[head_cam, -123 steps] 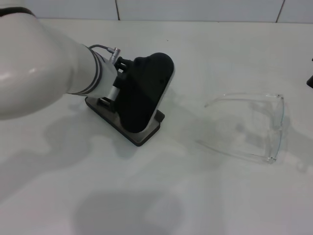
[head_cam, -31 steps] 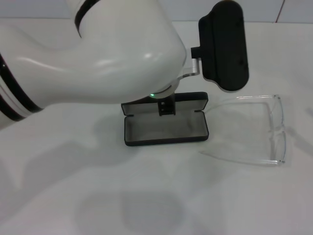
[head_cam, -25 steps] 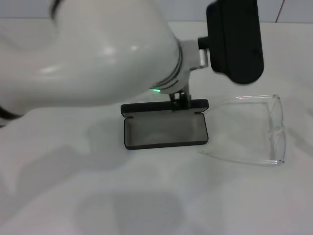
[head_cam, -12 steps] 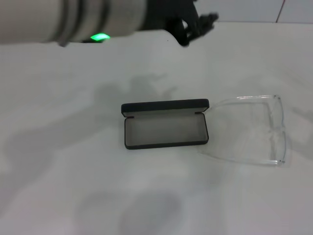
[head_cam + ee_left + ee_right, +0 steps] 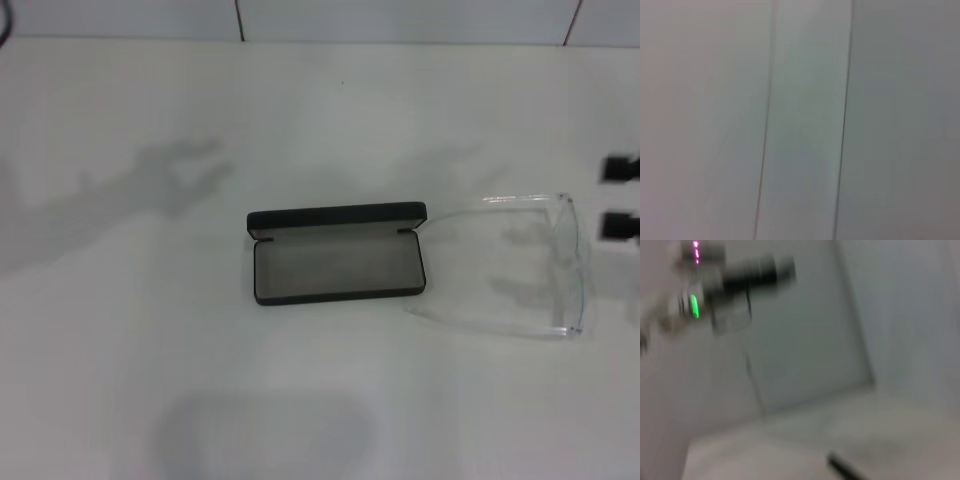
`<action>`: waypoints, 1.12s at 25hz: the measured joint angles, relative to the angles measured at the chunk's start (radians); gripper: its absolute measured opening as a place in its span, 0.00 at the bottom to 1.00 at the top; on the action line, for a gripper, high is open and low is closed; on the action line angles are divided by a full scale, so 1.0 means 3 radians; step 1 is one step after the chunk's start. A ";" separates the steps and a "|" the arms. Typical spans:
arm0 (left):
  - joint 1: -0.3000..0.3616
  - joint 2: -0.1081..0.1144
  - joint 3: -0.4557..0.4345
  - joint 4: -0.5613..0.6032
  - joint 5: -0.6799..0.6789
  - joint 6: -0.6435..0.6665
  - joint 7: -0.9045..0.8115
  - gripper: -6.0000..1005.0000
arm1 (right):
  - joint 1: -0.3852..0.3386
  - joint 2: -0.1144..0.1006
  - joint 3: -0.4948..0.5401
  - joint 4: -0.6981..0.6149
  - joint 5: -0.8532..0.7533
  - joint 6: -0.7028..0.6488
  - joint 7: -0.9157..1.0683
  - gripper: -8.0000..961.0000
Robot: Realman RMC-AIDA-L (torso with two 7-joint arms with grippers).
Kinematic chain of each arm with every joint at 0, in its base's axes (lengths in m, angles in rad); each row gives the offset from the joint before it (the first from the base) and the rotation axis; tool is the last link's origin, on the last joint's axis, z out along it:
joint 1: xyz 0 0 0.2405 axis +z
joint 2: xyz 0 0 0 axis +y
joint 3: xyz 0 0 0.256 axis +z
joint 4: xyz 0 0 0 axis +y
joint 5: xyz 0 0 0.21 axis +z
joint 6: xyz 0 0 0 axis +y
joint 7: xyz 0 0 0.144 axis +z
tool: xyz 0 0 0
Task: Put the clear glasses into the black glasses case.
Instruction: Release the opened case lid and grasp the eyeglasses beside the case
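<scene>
Right gripper (image 5: pixel 621 197): at the desk's right edge, two dark fingertips apart, open, holding nothing.
Left gripper: you cannot see it.
Clear glasses (image 5: pixel 535 265): flat on desk (image 5: pixel 320 400), arms toward case; pinch the lens edge.
Black glasses case (image 5: pixel 338 254): open, just beside.
Room: desk bare all round.
</scene>
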 joint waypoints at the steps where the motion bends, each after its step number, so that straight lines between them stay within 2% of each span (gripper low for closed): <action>1: -0.0007 0.0000 -0.0118 -0.0215 -0.0096 0.0154 0.0101 0.41 | 0.0083 0.0010 0.0064 -0.0199 -0.0343 0.0062 0.0174 0.77; 3: -0.0029 0.0008 -0.0243 -0.0576 -0.0136 0.0428 0.0282 0.41 | 0.0230 0.0065 0.0255 -0.0492 -0.0930 0.0085 0.0461 0.77; 6: -0.0039 0.0033 -0.0270 -0.0943 -0.0125 0.0635 0.0494 0.40 | 0.0449 0.0205 0.0610 -0.0984 -0.1786 -0.0040 0.0861 0.77; 7: -0.0026 0.0039 -0.0274 -0.1172 -0.0123 0.0768 0.0649 0.40 | 0.0566 0.0286 0.0700 -0.1345 -0.2276 -0.0118 0.1108 0.77; 8: -0.0026 0.0039 -0.0274 -0.1172 -0.0123 0.0768 0.0649 0.40 | 0.0566 0.0286 0.0700 -0.1345 -0.2276 -0.0118 0.1108 0.77; 10: -0.0008 0.0035 -0.0279 -0.1374 -0.0124 0.0826 0.0786 0.40 | 0.0700 0.0371 0.0706 -0.1662 -0.2769 -0.0216 0.1348 0.77; 15: 0.0034 0.0009 -0.0302 -0.1739 -0.0166 0.0842 0.1068 0.40 | 0.1043 0.0612 0.0688 -0.1930 -0.3539 -0.0435 0.1812 0.77; 18: 0.0039 -0.0005 -0.0328 -0.1920 -0.0186 0.0845 0.1195 0.40 | 0.1242 0.0745 0.0663 -0.1987 -0.3994 -0.0443 0.2419 0.77; 19: 0.0039 -0.0008 -0.0330 -0.1974 -0.0192 0.0846 0.1234 0.40 | 0.1357 0.0805 0.0651 -0.1951 -0.4173 -0.0491 0.2804 0.76; 20: 0.0039 -0.0009 -0.0331 -0.2010 -0.0199 0.0846 0.1258 0.40 | 0.1357 0.0805 0.0651 -0.1951 -0.4173 -0.0491 0.2804 0.76; 24: 0.0041 -0.0006 -0.0338 -0.2127 -0.0256 0.0846 0.1377 0.40 | 0.1531 0.0887 0.0615 -0.1852 -0.4244 -0.0653 0.3337 0.76; 28: 0.0042 -0.0008 -0.0359 -0.2167 -0.0265 0.0848 0.1489 0.40 | 0.1598 0.0919 0.0364 -0.1829 -0.4283 -0.0660 0.3799 0.76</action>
